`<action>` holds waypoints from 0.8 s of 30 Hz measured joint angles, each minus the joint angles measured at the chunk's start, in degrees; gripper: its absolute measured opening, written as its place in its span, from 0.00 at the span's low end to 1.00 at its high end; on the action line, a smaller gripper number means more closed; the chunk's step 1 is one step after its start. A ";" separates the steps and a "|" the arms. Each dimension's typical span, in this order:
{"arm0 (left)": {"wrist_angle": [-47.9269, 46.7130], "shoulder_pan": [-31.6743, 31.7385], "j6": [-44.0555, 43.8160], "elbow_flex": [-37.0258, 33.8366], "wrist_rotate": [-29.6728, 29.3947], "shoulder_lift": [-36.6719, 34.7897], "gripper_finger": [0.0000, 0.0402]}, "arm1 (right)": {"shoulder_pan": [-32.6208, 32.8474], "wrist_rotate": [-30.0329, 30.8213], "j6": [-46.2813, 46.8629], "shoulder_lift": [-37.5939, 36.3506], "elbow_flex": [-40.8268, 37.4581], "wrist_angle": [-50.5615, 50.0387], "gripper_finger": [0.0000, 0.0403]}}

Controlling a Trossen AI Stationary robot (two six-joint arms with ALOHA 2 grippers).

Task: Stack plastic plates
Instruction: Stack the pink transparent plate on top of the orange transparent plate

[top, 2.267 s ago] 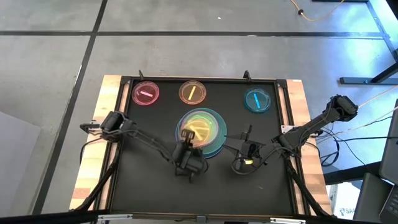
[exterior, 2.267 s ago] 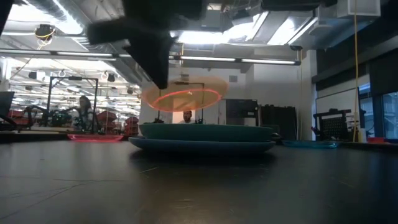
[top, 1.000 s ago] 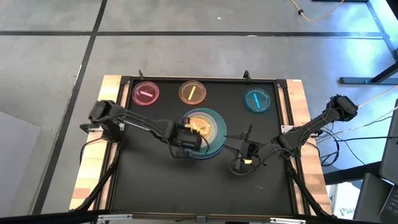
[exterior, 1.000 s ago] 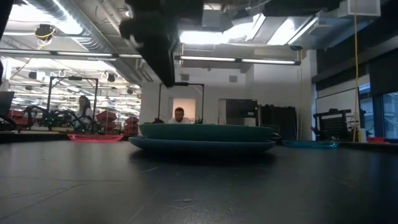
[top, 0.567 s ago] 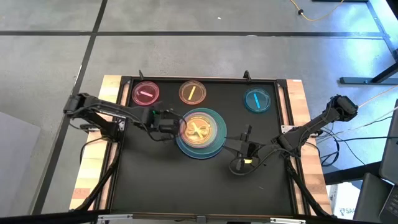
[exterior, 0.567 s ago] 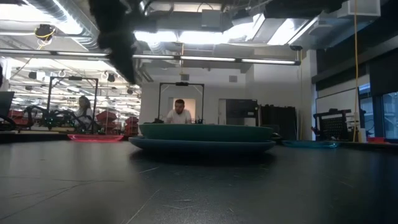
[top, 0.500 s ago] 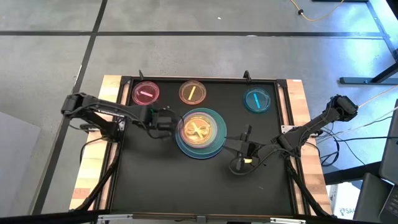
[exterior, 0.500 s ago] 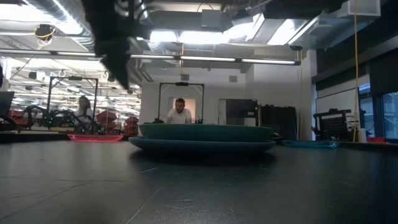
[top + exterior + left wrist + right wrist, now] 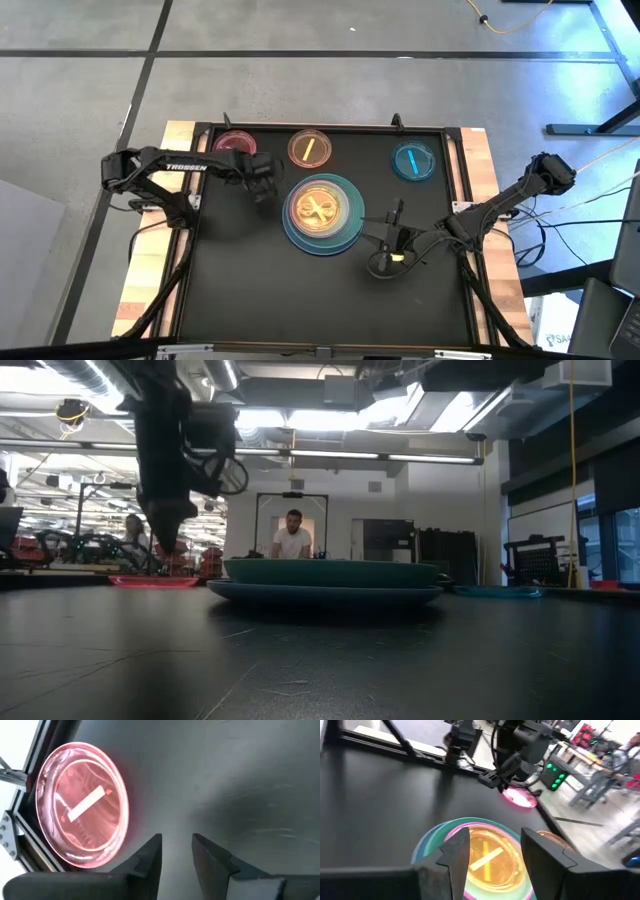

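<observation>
The stack of plastic plates (image 9: 321, 213) stands mid-table: a light-blue and a teal large plate, with small translucent ones on top, the topmost orange (image 9: 487, 855). Three small plates lie singly along the far edge: pink (image 9: 82, 825), orange (image 9: 309, 148) and cyan (image 9: 414, 161). My left gripper (image 9: 176, 851) hangs open and holds nothing. It is left of the stack (image 9: 262, 188), just short of the pink plate, fingers pointing down (image 9: 168, 530). My right gripper (image 9: 495, 857) waits open near the stack's right near side (image 9: 378, 240).
A raised dark frame (image 9: 330, 127) edges the black tabletop, with wooden boards (image 9: 160, 240) outside it left and right. Bare tabletop lies in front of the stack (image 9: 320, 660). People (image 9: 292, 540) and workbenches show in the room beyond.
My left gripper has left the stack and gone toward the table's left and far edge, toward the pink plate, coming lower. Its fingers have opened. The small orange plate it let go lies on top of the stack.
</observation>
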 joint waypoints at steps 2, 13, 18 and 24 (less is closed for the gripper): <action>2.17 3.20 2.96 -0.52 0.27 -0.07 0.25 | -1.17 -0.01 -0.99 0.00 0.00 0.08 0.42; 14.63 15.19 14.71 -3.65 4.77 -0.04 0.25 | -9.34 -0.08 -1.51 0.00 -2.36 0.08 0.42; 16.86 19.06 15.21 -4.25 7.23 0.84 0.25 | -12.68 -4.92 -1.80 0.00 -2.43 0.13 0.42; 19.60 20.23 16.56 -4.27 7.66 4.72 0.25 | -15.71 -9.30 -2.82 0.43 -2.45 0.11 0.42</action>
